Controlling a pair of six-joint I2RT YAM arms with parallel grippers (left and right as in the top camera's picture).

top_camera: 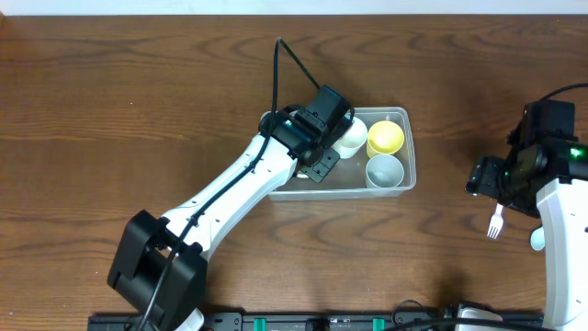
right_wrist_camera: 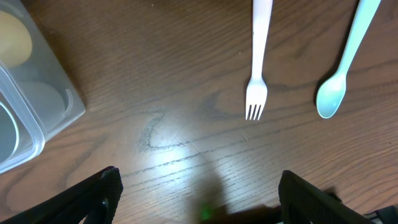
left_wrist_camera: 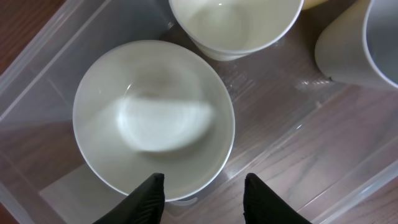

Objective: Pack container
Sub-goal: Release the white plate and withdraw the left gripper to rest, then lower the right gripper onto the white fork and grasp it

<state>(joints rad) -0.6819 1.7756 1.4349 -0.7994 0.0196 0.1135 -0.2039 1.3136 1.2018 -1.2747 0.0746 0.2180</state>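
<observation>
The container (top_camera: 410,156) is a clear plastic tub at the table's middle. It holds a white bowl (left_wrist_camera: 152,118), a white cup (top_camera: 351,136), a yellow cup (top_camera: 385,138) and a grey cup (top_camera: 384,171). My left gripper (top_camera: 322,165) hangs over the tub's left part. In the left wrist view it is open (left_wrist_camera: 202,199), one finger over the bowl's near rim and one outside it; the tub's wall (left_wrist_camera: 37,59) shows at left. My right gripper (top_camera: 484,179) is open and empty (right_wrist_camera: 199,199) above bare wood, right of the tub.
A white plastic fork (top_camera: 496,221) and a pale blue spoon (top_camera: 537,240) lie on the table at the right, also in the right wrist view as fork (right_wrist_camera: 258,56) and spoon (right_wrist_camera: 342,68). The tub's corner (right_wrist_camera: 37,115) is left of them.
</observation>
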